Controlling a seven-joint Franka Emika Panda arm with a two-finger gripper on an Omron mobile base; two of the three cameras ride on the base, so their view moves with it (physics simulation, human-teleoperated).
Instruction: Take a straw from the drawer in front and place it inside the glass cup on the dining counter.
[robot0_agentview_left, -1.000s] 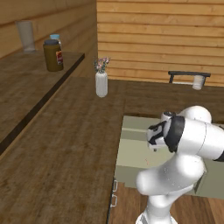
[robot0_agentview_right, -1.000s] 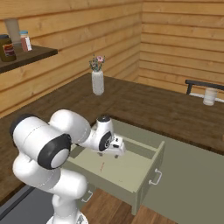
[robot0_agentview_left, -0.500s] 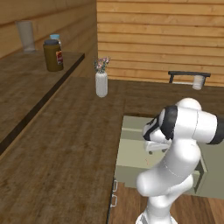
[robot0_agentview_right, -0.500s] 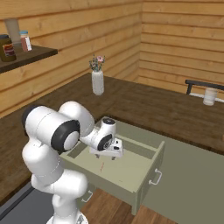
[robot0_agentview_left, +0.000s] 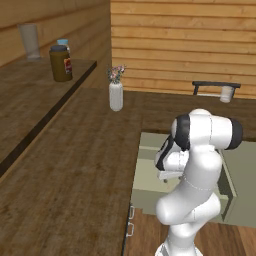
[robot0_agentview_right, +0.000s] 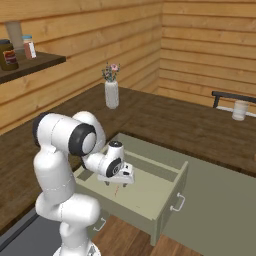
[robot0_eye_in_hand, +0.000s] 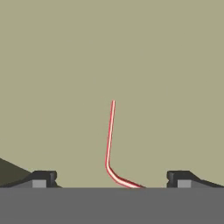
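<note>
My claw (robot0_agentview_right: 118, 184) has swung down into the open sage-green drawer (robot0_agentview_right: 165, 200) over the last second. Its jaws stand fully apart, holding nothing. The straw (robot0_eye_in_hand: 110, 142), thin and pale red, lies flat on the drawer floor between my fingertips (robot0_eye_in_hand: 42, 177), so a grasp seems the next step.

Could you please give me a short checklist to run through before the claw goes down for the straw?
1. Drawer pulled open: ok.
2. Straw lying on the drawer floor: ok.
3. Claw open, nothing held: ok.
4. Straw between the two fingertips in the hand view: ok.
5. Claw low over the drawer floor; touching the straw: cannot tell.
6. Glass cup upright and unblocked: ok.
</note>
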